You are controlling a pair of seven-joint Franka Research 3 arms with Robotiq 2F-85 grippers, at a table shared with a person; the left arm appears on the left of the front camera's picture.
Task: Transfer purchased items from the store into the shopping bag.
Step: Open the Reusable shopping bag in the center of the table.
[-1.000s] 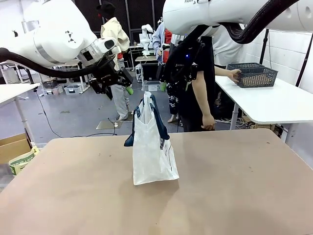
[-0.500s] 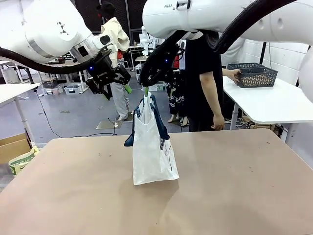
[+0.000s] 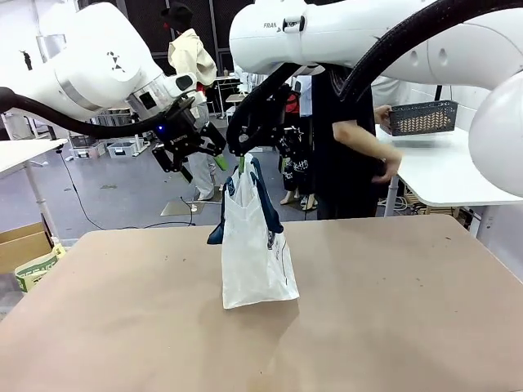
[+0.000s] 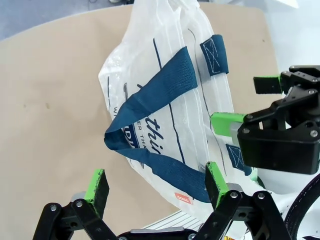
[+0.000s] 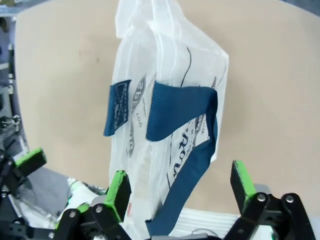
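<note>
1. the shopping bag (image 3: 253,253) stands upright in the middle of the brown worktop (image 3: 409,318), well apart from the store.
2. its blue handles (image 4: 155,95) hang loose at the top.
3. the left hand (image 3: 211,157) hangs just above one side of the bag's top. its fingers are wide open and hold nothing.
4. the right hand (image 3: 240,160) hangs just above the other side, open and empty too.
5. the store basket (image 3: 421,117) is far off by the white worktop (image 3: 458,171), in a person's hand (image 3: 382,113). i cannot tell what is inside it.
6. i think this step is getting the bag ready, since no item is in reach.
7. next, each hand likely needs to come down, pinch a handle and pull the mouth open.
</note>
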